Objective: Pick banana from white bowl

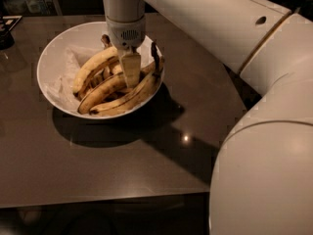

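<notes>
Beneath my gripper (131,77) spreads the dark table (98,165). On it, directly under me, sits the white bowl (49,62). The banana (139,91) lies against my tip on the near side, unlifted in the pile. Whether my gripper is apart or clamped, I cannot tell. Lifting out remains.

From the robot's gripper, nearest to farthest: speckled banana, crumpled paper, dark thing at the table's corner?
Gripper hangs in the wide white bowl.
1. Long speckled yellow banana, right at its tip.
2. Crumpled white paper, bowl's left side.
3. Dark object, far upper left.
</notes>
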`<state>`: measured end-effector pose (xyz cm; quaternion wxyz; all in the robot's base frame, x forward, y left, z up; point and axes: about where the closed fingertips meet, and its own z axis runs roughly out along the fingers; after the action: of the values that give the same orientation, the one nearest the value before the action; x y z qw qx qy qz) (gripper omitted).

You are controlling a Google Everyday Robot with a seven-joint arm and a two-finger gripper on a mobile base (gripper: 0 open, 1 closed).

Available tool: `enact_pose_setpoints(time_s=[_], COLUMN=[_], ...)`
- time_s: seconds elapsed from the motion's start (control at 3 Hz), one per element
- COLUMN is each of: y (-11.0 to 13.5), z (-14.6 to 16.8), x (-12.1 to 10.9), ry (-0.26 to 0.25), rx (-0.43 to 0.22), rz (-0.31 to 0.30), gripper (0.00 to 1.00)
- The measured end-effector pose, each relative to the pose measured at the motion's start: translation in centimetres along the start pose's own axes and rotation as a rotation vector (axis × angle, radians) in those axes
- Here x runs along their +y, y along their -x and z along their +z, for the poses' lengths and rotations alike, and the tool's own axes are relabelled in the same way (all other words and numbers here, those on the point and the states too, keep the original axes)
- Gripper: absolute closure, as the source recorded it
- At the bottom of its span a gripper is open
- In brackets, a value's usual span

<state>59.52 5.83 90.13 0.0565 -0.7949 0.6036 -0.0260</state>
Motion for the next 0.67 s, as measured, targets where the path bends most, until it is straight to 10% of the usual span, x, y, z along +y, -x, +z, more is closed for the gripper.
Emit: enact_pose_setpoints(time_s=[0.67], y=[-0.16], z=[-0.81], x=[-0.23], ry=[-0.046], rx=[-0.068], rz=[-0.002], gripper=[1.0])
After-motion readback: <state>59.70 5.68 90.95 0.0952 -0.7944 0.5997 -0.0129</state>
